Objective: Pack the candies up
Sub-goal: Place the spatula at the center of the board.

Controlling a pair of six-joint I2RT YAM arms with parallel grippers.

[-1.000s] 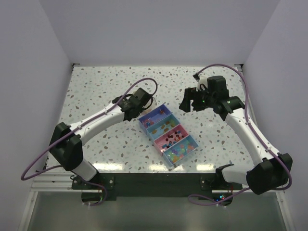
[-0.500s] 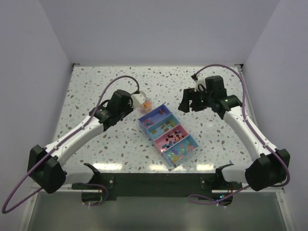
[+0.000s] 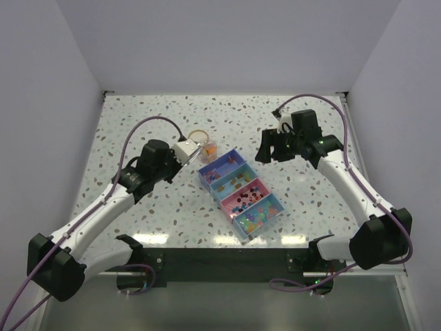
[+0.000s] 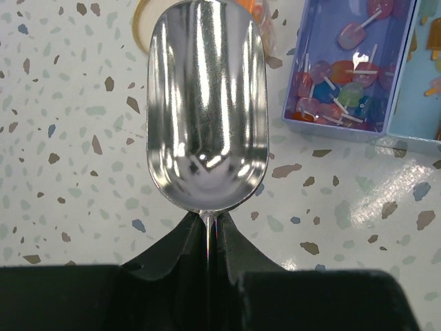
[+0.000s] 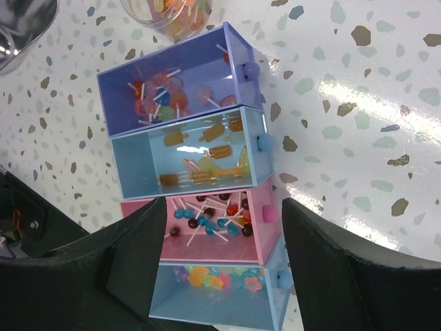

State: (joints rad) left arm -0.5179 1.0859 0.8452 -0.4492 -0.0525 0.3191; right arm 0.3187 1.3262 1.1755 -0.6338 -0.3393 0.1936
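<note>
Left claw [image 4: 207,219]: clamped together on the handle of the scoop [image 4: 207,103]. The scoop bowl faces up, polished metal showing, above the bench [image 4: 69,172]. It sits just beside the jar [image 3: 209,147] and near the box [image 3: 241,193].

Right claw [image 5: 226,215]: fingers [image 5: 138,269] apart, gripping nothing, held above the bench near the far end of the box.

Candies [image 5: 207,162]: sorted across all four box compartments (purple, light blue, pink, blue). More sit in the jar.

A tan ring [image 3: 198,134], possibly the jar lid, lies on the bench just behind the jar.
</note>
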